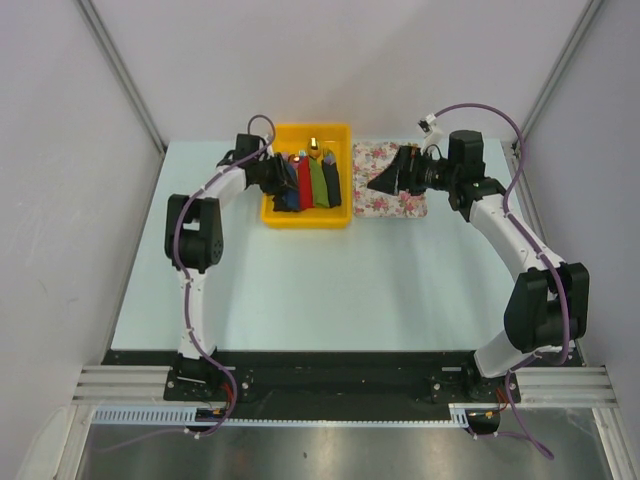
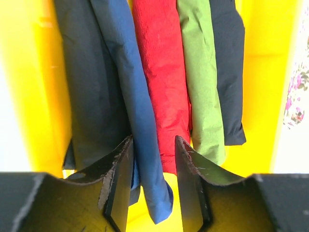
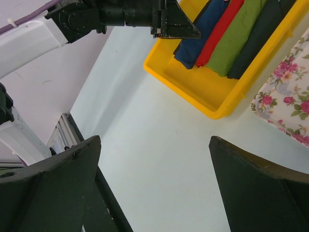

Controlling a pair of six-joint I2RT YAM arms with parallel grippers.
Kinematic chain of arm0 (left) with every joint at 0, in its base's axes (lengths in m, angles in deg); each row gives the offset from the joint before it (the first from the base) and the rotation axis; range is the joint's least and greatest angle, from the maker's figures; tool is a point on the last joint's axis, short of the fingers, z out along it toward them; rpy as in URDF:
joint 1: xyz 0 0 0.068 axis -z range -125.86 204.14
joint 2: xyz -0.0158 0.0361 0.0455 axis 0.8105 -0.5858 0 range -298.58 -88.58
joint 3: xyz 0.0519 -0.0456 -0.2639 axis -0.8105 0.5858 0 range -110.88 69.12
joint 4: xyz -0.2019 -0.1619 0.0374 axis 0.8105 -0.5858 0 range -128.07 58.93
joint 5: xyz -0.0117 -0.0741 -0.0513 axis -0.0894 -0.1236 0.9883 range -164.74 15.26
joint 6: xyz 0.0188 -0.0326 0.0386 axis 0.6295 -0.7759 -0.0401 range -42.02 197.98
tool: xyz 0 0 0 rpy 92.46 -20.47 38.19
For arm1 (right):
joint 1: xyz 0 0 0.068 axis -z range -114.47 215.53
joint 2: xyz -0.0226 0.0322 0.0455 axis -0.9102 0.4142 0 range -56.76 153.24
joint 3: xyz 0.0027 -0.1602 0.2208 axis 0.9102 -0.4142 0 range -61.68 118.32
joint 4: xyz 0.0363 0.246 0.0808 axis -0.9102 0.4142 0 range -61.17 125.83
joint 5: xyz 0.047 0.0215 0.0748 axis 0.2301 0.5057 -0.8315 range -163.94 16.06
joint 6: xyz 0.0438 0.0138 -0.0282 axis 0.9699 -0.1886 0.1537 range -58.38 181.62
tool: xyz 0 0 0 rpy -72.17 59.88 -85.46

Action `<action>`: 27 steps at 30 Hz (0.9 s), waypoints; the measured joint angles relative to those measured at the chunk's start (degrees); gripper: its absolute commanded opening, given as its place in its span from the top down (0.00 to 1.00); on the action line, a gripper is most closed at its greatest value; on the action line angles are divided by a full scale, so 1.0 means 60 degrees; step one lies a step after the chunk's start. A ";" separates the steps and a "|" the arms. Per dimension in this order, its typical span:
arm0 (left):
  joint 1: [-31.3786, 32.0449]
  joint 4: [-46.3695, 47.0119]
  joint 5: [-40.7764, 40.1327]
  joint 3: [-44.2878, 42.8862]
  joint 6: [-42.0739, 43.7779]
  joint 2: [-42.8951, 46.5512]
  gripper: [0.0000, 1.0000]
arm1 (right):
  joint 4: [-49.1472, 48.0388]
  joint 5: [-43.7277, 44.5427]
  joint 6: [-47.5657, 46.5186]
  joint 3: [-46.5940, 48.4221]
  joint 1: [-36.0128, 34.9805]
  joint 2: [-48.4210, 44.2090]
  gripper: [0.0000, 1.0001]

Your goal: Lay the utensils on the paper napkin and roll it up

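My left gripper (image 1: pixel 285 182) hangs over the left part of a yellow bin (image 1: pixel 305 222). In the left wrist view its jaws (image 2: pixel 154 140) stand open on either side of the near end of a blue rolled paper bundle (image 2: pixel 130 87), with a small gap on the right side. The blue bundle also shows in the right wrist view (image 3: pixel 200 34). My right gripper (image 1: pixel 385 180) is open and empty, held above the left edge of the floral mat (image 1: pixel 415 205); its jaws (image 3: pixel 154 145) frame bare table. No flat navy napkin and no loose utensils show.
In the bin beside the blue bundle lie a dark bundle (image 2: pixel 91 87), a red one (image 2: pixel 159 72), a green one (image 2: pixel 200 72) and a black one (image 2: pixel 229 72). Gold tips (image 1: pixel 313 148) poke out at the bin's far end. The bin and the mat sit at the table's far edge.
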 measured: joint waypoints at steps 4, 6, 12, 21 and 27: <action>-0.0036 0.0018 -0.0306 0.0047 0.0011 0.0306 0.54 | 0.0011 -0.0095 0.0011 0.0033 0.0007 0.0004 0.00; -0.0036 0.0058 -0.0444 0.0127 0.0066 0.0528 0.53 | 0.0000 -0.0153 0.0029 0.0047 0.0007 0.0004 0.00; 0.0058 0.0175 -0.0940 0.0346 0.0481 0.1260 0.61 | 0.0000 -0.0266 0.0051 0.0051 0.0011 0.0004 0.00; 0.0455 0.0062 -0.1013 0.0787 0.1169 0.1690 0.72 | 0.0004 -0.0430 0.0029 0.0051 0.0062 0.0004 0.00; 0.0514 -0.0251 -0.1198 0.1144 0.1668 0.1628 0.74 | 0.0026 -0.0463 -0.0011 0.0051 0.0142 0.0004 0.00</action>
